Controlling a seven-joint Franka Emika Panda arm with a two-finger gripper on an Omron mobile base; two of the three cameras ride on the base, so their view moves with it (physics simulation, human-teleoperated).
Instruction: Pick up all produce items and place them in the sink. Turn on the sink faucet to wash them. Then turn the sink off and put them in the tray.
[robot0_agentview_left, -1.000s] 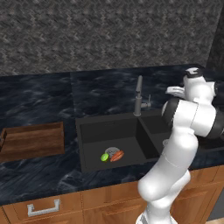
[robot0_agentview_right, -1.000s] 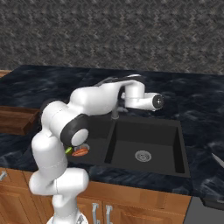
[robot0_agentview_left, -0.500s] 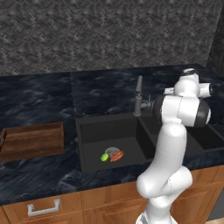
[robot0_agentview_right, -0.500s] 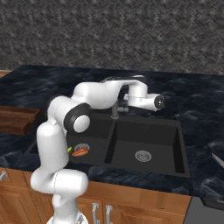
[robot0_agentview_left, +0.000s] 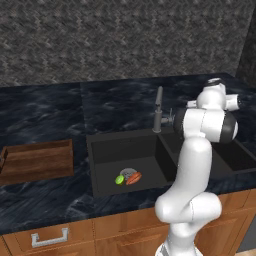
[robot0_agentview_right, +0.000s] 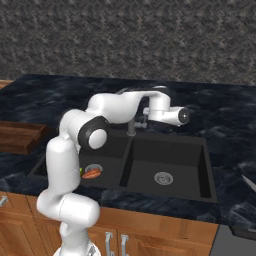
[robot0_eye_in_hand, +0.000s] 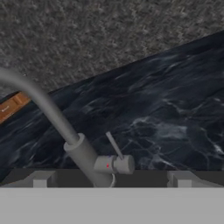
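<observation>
Dark marbled stone forms the worktop (robot0_agentview_left: 45, 117), running under a speckled grey wall (robot0_agentview_left: 120, 40), with wooden cabinet fronts (robot0_agentview_left: 75, 232) below its front edge. Set into it is the black sink (robot0_agentview_left: 107, 152); the carrot (robot0_agentview_left: 133, 178) and lime (robot0_agentview_left: 120, 180) lie close together by the drain of its left basin. The wooden tray (robot0_agentview_left: 37, 160) sits at the worktop's left end. My gripper (robot0_agentview_right: 145, 114) hovers just beside the faucet (robot0_agentview_left: 158, 109), jaws spread wide, its lever (robot0_eye_in_hand: 114, 147) close ahead. Since a second ago my arm has swung upright and my hand has closed in on the faucet; the produce has stayed put.
</observation>
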